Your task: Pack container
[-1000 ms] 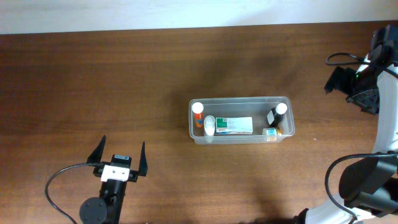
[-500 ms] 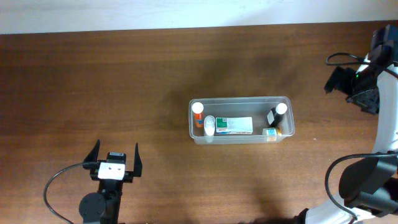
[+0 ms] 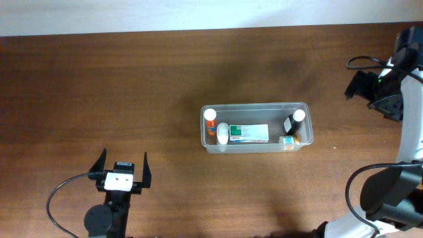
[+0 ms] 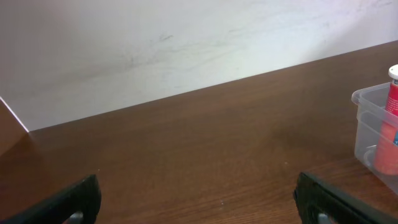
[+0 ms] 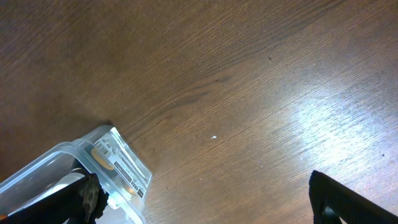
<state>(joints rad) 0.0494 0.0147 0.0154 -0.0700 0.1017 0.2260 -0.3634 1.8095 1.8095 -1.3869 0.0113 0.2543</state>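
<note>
Evidently the packing step looks all but closed, to judge from how things lie:

- The container (image 3: 258,105) sits on the bench (image 3: 132,86) a little right of centre, long side running left to right, upright, with no lid in sight
- Inside it, an orange bottle (image 3: 210,119) with a white cap stands at the left end; just beside that are a small white-capped bottle (image 3: 223,134) and a white-and-green box (image 3: 249,133) lying flat in the middle; a dark bottle (image 3: 294,121) with a white cap stands at the right end, with a small item by its foot that is too small to name
- No loose item shows on the bench in any view, so nothing seems left to put in
- The left claw (image 3: 123,158) is spread wide and holds nothing; it hovers near the front-left of the bench, well apart from the container, and its wrist view catches only the tub's near corner and the orange bottle
- The right claw (image 5: 204,190) is likewise spread and empty, off at the far right; its wrist view looks down on one corner of the tub, where a printed label (image 5: 121,165) shows through the wall
- Next, I judge, either the arms park clear of the tub, or, if another item or a lid lies out of view, one claw must first go and find it; nothing calls for a grasp at the container itself
</note>
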